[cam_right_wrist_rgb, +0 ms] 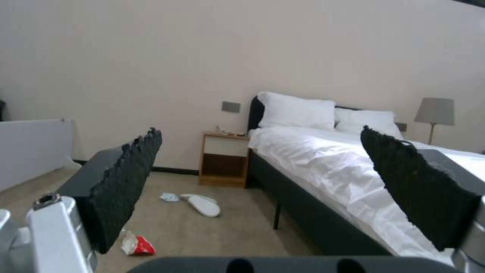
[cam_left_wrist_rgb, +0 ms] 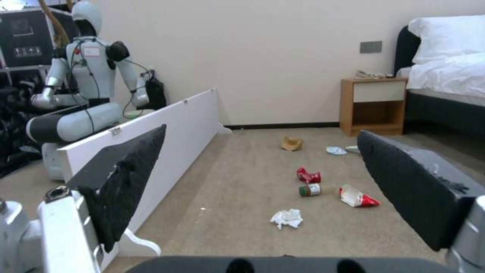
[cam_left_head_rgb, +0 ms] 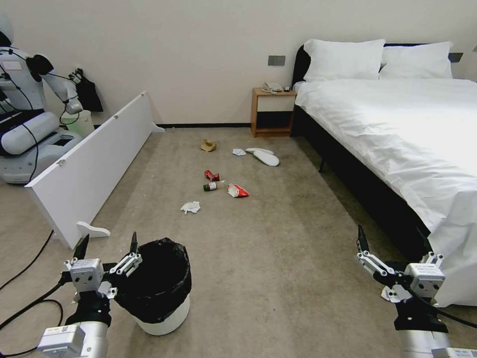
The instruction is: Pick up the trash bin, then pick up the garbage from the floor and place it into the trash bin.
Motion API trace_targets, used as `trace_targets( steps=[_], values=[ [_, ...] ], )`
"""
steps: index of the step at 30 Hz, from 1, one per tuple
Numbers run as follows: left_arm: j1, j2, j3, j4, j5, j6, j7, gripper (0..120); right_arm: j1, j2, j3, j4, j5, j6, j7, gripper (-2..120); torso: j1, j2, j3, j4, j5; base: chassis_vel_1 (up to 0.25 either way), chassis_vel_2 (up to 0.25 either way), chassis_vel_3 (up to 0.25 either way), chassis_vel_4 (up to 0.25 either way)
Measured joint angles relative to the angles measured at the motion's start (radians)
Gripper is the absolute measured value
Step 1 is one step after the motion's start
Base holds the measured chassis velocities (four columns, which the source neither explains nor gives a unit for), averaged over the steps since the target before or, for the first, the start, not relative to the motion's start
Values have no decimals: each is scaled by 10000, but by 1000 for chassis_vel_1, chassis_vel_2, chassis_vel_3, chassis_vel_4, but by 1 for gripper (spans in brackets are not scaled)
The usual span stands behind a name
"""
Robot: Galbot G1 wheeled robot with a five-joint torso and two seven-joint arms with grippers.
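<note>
From the head view I see my left hand low on the left, its fingers spread wide and holding nothing. It sits just beside the trash bin, which stands upright on the floor with its black bag puffed over the rim. My right hand is low on the right, next to the bed, wide open and empty too. The garbage lies well ahead of the bin: a white tissue, a green-capped bottle, a red can, a snack packet, a brown paper bag and white slippers.

From the left wrist view I see both dark fingers far apart, with carpet between them. The tissue, bottle, can and packet lie beyond. A white board stands on its edge along the side.

From the right wrist view the fingers are also wide apart. The slippers and the packet lie on the carpet beside the bed.
</note>
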Motion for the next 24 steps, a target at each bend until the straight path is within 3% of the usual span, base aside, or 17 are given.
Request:
trace_targets(
  steps=[17, 20, 22, 24],
  values=[
    [18, -27, -14, 1, 24, 2, 1, 100, -77, -29, 16, -32, 53, 169, -253, 100, 0, 0, 0, 0, 0, 0, 0, 0, 0],
    [11, 27, -29, 1, -103, 269, -1, 100, -88, -42, 19, -33, 53, 175, -258, 100, 0, 0, 0, 0, -1, 0, 0, 0, 0],
    [-16, 160, -136, -69, -309, 947, -57, 100, -105, -53, 21, -33, 53, 179, -259, 100, 0, 0, 0, 0, -1, 0, 0, 0, 0],
    [-15, 179, -148, -86, -345, 1044, -71, 100, -108, -54, 22, -33, 53, 179, -259, 100, -1, 0, 0, 0, -1, 0, 0, 0, 0]
  ],
)
